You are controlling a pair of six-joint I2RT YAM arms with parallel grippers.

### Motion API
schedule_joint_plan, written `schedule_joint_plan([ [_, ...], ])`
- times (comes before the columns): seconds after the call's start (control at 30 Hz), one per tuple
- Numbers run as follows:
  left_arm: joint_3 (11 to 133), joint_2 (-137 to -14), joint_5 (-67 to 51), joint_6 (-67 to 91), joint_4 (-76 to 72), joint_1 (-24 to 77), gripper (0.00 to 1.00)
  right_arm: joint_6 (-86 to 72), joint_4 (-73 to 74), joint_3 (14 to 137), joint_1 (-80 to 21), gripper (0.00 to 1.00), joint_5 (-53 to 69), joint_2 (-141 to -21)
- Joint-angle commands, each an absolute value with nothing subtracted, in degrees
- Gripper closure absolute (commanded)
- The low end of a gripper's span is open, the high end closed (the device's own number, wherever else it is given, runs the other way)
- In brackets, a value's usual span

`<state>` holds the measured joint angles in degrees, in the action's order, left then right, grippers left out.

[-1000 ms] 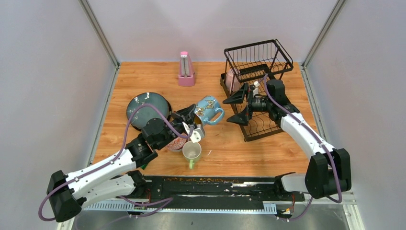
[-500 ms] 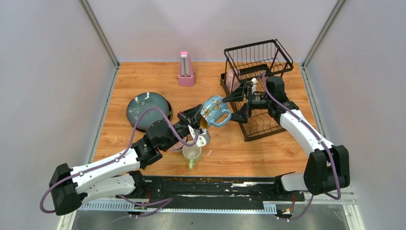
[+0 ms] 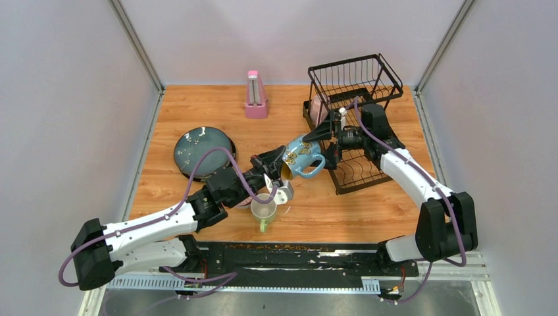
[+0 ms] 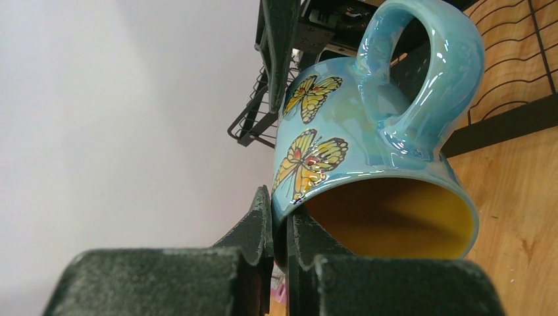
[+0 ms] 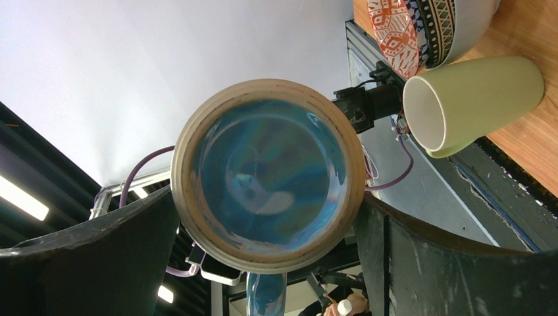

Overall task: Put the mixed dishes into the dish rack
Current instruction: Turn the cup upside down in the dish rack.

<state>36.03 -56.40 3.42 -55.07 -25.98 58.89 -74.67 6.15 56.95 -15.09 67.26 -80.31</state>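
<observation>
A blue butterfly mug (image 3: 304, 157) with a yellow inside hangs in the air left of the dish rack (image 3: 355, 85). My left gripper (image 3: 281, 164) is shut on its rim, one finger inside and one outside (image 4: 279, 210). In the left wrist view the mug (image 4: 368, 131) tilts with its handle up. My right gripper (image 3: 317, 150) is open, its fingers on either side of the mug's base (image 5: 266, 174). A pink mug (image 3: 319, 108) sits in the rack. On the table lie a blue-grey plate (image 3: 204, 150) and a pale green mug (image 3: 264, 209).
A pink metronome (image 3: 256, 95) stands at the back centre. The right wrist view shows stacked bowls, red-patterned (image 5: 395, 29), blue-patterned (image 5: 431, 26) and white (image 5: 470, 20), beside the pale green mug (image 5: 474, 99). In the top view my left arm hides most of them.
My left arm has carried the blue mug to the right, toward the rack. My right gripper has hardly moved, and its open fingers now flank the mug's base.
</observation>
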Motion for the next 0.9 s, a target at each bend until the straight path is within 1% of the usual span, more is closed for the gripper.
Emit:
schedule_joint_plan([
  [0.0,38.57,-55.13,1.25,-53.10,-38.68,59.42,1.00,-73.83,3.87,58.84,-15.33,0.00,69.98,-80.86],
  [0.17,38.54,-55.66,0.38,-53.31,-38.67,59.58,1.00,-73.10,3.85,59.37,-15.30,0.02,71.20,-81.17],
  [0.27,38.58,-55.99,0.48,-53.84,-38.59,59.57,1.00,-72.86,3.81,59.63,-15.34,0.07,71.89,-81.11],
  [0.3,38.54,-56.14,0.64,-54.20,-38.59,59.58,1.00,-72.75,3.84,59.66,-15.32,0.10,72.04,-80.85],
  [0.4,38.56,-56.59,1.16,-54.58,-38.27,59.55,1.00,-72.14,3.80,59.68,-15.30,0.25,72.61,-80.42],
  [0.5,38.52,-56.83,1.16,-54.74,-38.13,59.52,1.00,-71.59,2.99,59.76,-15.30,0.35,73.20,-80.02],
  [0.57,38.45,-57.00,1.27,-54.69,-38.10,59.58,1.00,-71.37,2.46,59.68,-15.31,0.39,73.21,-79.69],
  [0.7,38.21,-57.20,1.75,-53.50,-38.06,59.58,1.00,-70.66,0.54,58.93,-15.35,0.59,71.73,-78.29],
  [0.73,38.18,-57.25,2.00,-53.12,-38.02,59.58,0.98,-70.70,-0.35,58.52,-15.34,0.64,70.93,-77.78],
  [0.77,37.98,-57.29,2.14,-52.21,-38.02,59.57,0.95,-70.85,-1.43,58.13,-15.34,0.69,70.10,-77.38],
  [0.8,37.88,-57.34,2.36,-51.60,-38.13,59.53,0.92,-71.03,-2.15,57.64,-15.32,0.71,69.14,-76.88],
  [0.83,37.53,-57.49,2.41,-50.21,-38.47,59.58,0.86,-71.40,-2.83,57.06,-15.30,0.74,68.38,-76.42],
  [0.87,37.31,-57.70,2.51,-48.85,-38.70,59.58,0.82,-71.90,-3.79,56.40,-15.36,0.76,67.43,-76.02],
])
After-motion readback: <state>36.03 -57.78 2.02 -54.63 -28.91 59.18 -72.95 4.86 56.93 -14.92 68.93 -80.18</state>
